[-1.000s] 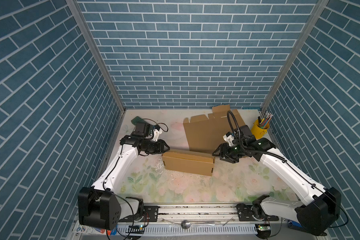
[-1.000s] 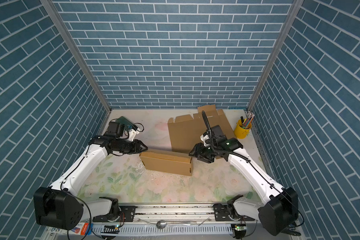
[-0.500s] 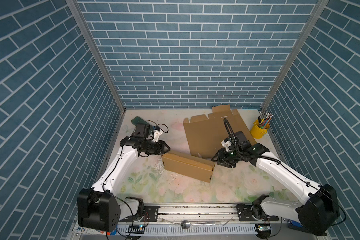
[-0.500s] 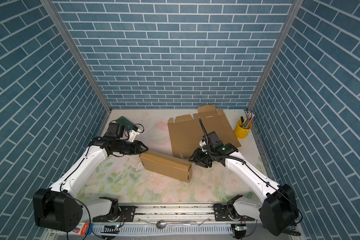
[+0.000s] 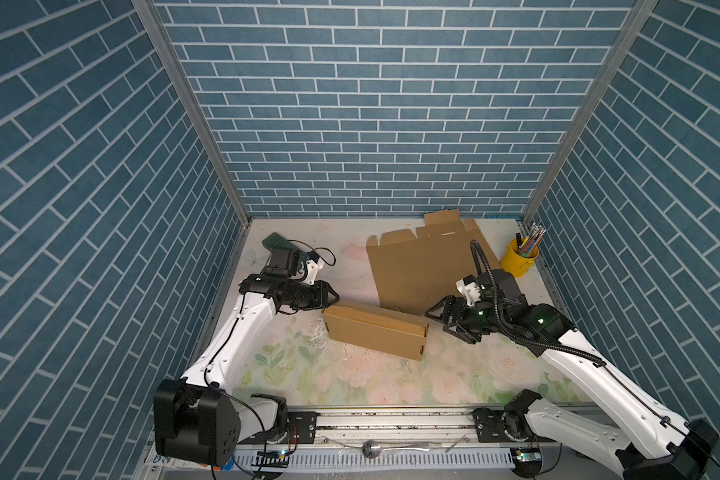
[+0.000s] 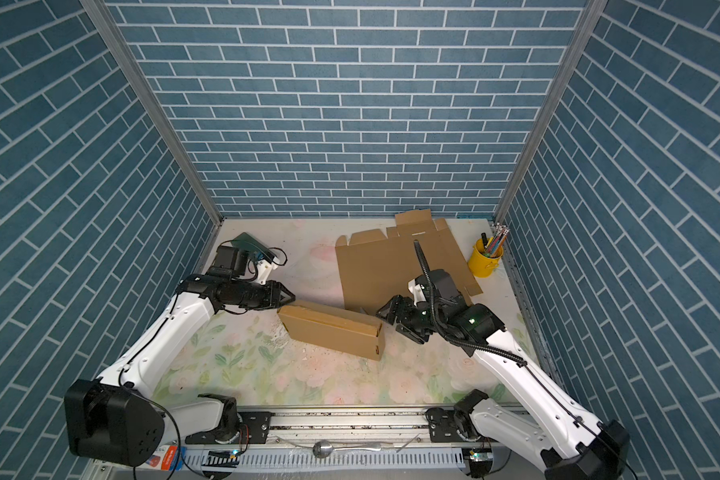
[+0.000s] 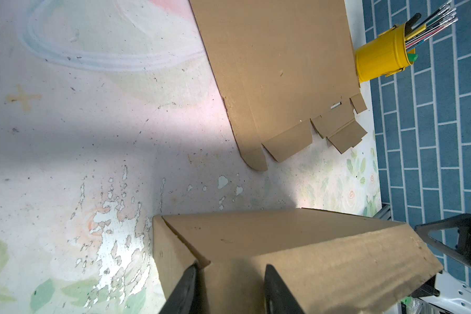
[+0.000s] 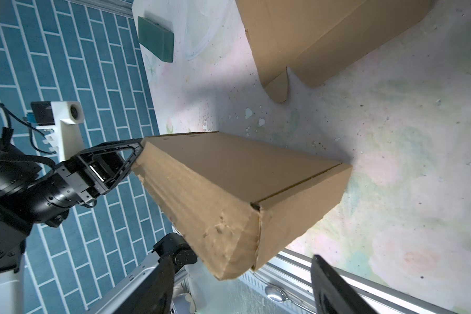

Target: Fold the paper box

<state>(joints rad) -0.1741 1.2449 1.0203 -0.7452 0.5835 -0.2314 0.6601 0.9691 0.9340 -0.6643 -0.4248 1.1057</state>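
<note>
The right gripper (image 5: 439, 322) has just let go. Its jaws, narrower and against the paper box (image 5: 375, 334) a second ago, now stand spread, with the fingertips just clear of the box's near end. The box has also swung askew between the two grippers. The left gripper (image 5: 333, 299) pinches the far end between part-closed jaws, so it alone holds the box. Folding looks essentially finished, and this reads as a release or regrip. The box is a closed, long, shallow brown carton. One long side is creased and dented, and a corner seam gapes slightly.
</note>
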